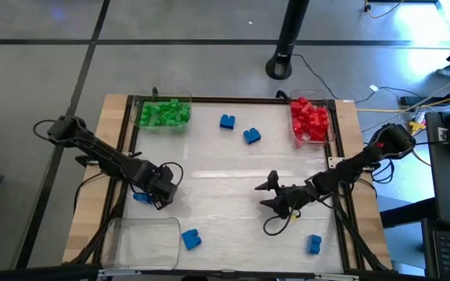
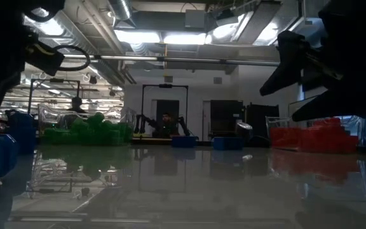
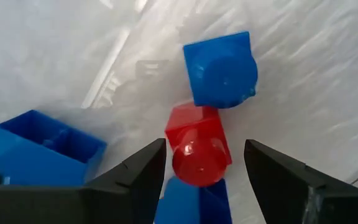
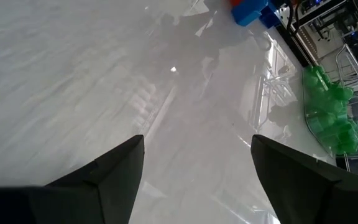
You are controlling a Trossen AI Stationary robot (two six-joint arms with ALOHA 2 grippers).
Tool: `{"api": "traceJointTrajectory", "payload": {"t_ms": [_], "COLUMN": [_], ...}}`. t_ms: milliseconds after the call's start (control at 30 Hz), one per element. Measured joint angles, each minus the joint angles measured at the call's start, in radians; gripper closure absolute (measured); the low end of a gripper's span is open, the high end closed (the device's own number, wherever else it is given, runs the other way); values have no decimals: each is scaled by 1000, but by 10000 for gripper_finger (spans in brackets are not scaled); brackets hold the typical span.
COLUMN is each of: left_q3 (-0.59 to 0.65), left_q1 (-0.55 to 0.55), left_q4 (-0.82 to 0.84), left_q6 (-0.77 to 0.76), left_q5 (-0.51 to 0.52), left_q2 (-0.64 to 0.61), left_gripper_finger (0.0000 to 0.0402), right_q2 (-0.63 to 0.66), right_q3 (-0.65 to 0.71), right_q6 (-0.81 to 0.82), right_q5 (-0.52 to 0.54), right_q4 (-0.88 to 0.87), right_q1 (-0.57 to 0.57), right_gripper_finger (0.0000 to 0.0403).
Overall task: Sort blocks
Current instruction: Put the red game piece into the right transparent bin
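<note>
A small red block (image 3: 197, 149) stands on the table among three blue blocks (image 3: 221, 62), (image 3: 42, 149), (image 3: 188, 202), at the left side of the table. My left gripper (image 1: 161, 190) points down over the group and is open (image 3: 204, 149). Its fingers stand on either side of the red block, apart from it. My right gripper (image 1: 269, 193) hovers open over the middle right of the table, with only bare table between its fingers (image 4: 197, 146). More blue blocks lie loose on the table (image 1: 226, 122), (image 1: 251, 136), (image 1: 191, 239), (image 1: 313, 244).
A clear tray of green blocks (image 1: 165, 113) stands at the far left. A clear tray of red blocks (image 1: 311, 121) stands at the far right. Another clear tray (image 1: 135, 242) sits at the near left corner. The table's middle is bare.
</note>
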State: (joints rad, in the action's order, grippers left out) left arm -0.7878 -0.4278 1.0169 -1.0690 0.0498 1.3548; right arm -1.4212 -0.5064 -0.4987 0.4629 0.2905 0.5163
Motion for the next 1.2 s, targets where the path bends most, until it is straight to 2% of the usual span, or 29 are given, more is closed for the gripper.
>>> {"api": "traceJointTrajectory", "payload": {"t_ms": [133, 400, 667, 900, 1033, 1200], "left_q3": [16, 17, 9, -109, -191, -265], "left_q1": [0, 0, 0, -1, -9, -18], "left_q4": [-7, -13, -12, -8, -8, -91], "left_q6": [-1, 4, 31, 70, 108, 250], "left_q5": [-41, -53, -54, -51, 4, 204], "left_q2": [0, -2, -5, -33, -57, -96], "left_gripper_finger": [216, 300, 300, 300, 300, 300], "right_q2": [0, 0, 0, 0, 0, 0], "right_q3": [0, 0, 0, 0, -1, -1], "right_q6": [0, 0, 17, 45, 45, -5], "right_q5": [0, -2, -8, -43, -28, -18], "right_q4": [0, -1, -4, -1, 10, 98], "right_q1": [0, 0, 0, 0, 0, 0], "right_gripper_finger": [107, 107, 107, 107, 107, 107]}}
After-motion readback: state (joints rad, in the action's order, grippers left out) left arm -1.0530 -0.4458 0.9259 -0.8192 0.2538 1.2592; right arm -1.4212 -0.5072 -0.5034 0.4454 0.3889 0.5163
